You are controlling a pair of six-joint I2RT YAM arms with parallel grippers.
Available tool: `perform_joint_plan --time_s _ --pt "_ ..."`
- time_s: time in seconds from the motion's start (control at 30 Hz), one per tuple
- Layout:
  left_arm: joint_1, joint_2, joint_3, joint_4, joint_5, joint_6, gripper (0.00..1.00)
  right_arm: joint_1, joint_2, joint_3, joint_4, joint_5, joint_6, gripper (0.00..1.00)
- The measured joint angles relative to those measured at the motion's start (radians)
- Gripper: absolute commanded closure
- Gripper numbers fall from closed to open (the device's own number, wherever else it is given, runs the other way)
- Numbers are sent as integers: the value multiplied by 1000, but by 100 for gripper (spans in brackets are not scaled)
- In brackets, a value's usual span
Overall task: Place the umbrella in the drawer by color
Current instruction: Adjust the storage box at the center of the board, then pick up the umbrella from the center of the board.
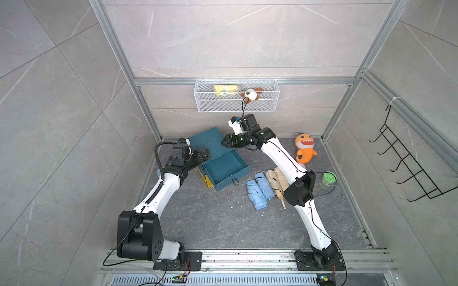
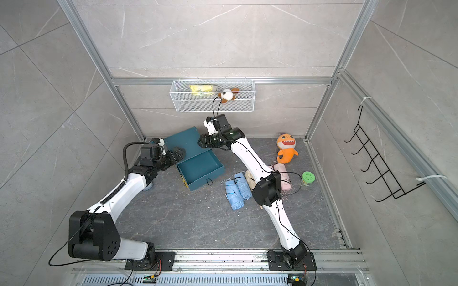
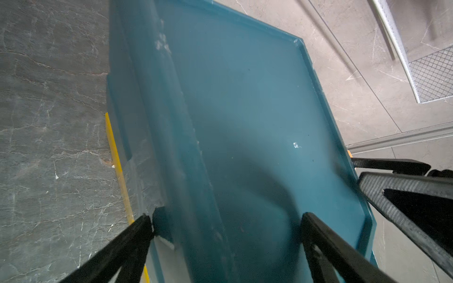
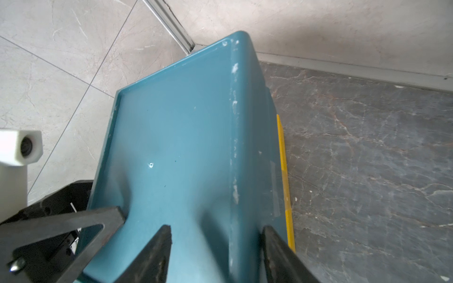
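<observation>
Now both tools hover over the teal cabinet [image 1: 205, 138]: the left tool [image 1: 204, 152] spread wide, the right tool [image 1: 224, 143] half open, neither holding anything. Two folded blue umbrellas [image 1: 260, 190] lie on the tabletop [image 1: 210, 222] near the open teal drawer [image 1: 223, 168].

The drawer [image 1: 231, 182] is teal; one umbrella [image 1: 256, 196] is light blue.
</observation>
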Motion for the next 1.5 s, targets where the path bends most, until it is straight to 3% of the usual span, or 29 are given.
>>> perform_joint_plan --time_s 0.13,0.47,0.6,0.83,1.1,1.5 --pt "2 -7 18 -49 -8 0 0 5 -8 -14 -5 20 -7 29" --pt "2 -98 61 -174 -61 2 0 -28 -174 -244 32 61 -7 26" --pt "2 -193 79 -222 -60 2 0 -60 -335 -441 107 92 -6 26" --pt "-41 -368 62 -269 -6 2 0 -71 -729 -966 316 146 19 23" --pt "-251 -503 -93 -345 20 12 0 -47 -912 -1334 415 220 27 24" --pt "-662 -590 -283 -395 -97 -6 0 48 -936 -1579 427 299 46 27"
